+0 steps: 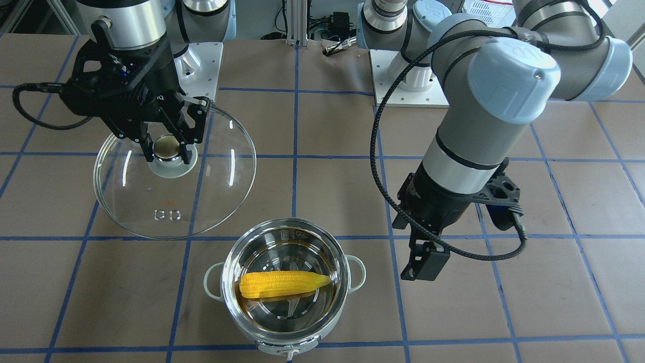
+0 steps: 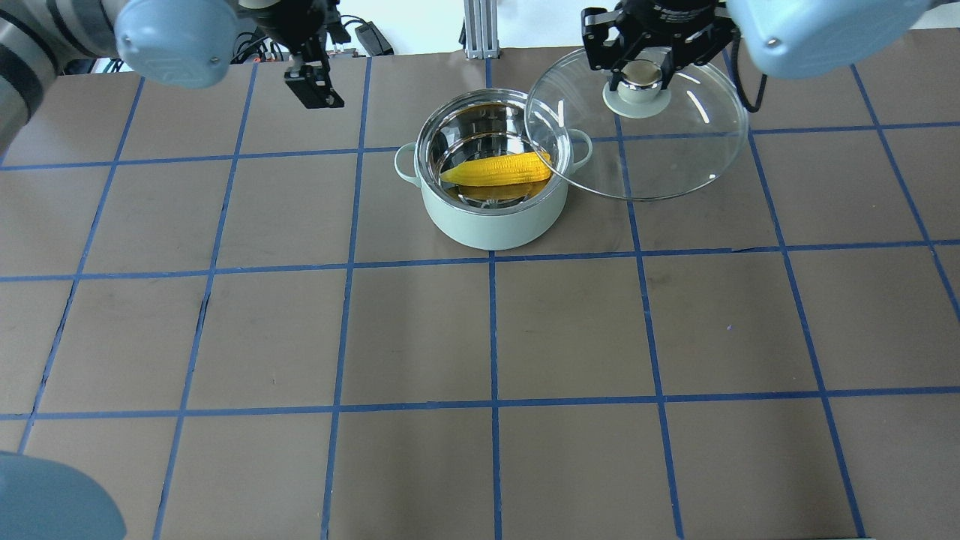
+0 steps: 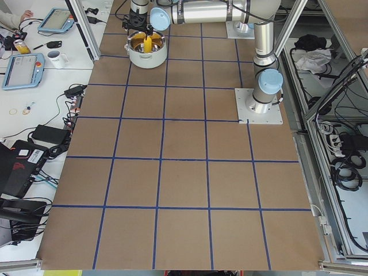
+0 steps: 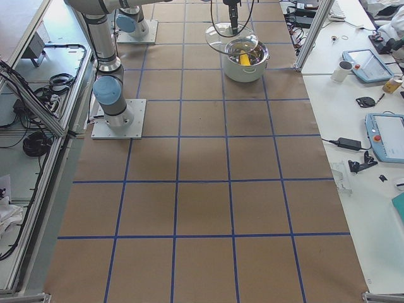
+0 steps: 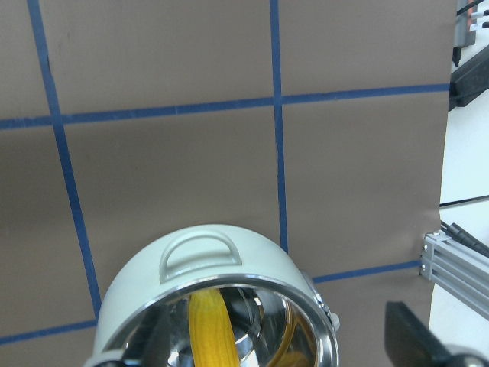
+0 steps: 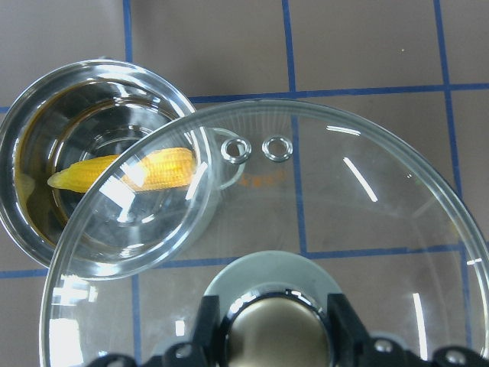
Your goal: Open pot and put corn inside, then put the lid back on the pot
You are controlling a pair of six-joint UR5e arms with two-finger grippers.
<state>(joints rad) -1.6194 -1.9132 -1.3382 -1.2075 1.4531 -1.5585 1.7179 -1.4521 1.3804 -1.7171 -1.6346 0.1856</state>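
1. We see the pot (image 2: 491, 225) standing upright and uncovered on the table, its steel inside showing.
2. The corn (image 1: 282, 284) lies on its side on the pot's floor. It spans most of the width, and its tapered tip points toward the robot's left.
3. The right gripper (image 1: 169, 151) is clamped on the lid (image 1: 211, 201). Its two fingers pinch the beige-gold knob (image 1: 169, 146) from either side.
4. We find the lid lifted clear of the table on the robot's right of the pot. In the right wrist view its glass edge overlaps part of the pot's rim and the corn.
5. The left gripper (image 1: 426, 262) hangs above the table on the robot's left of the pot, apart from both pot and corn. Its fingers are spread wide open.
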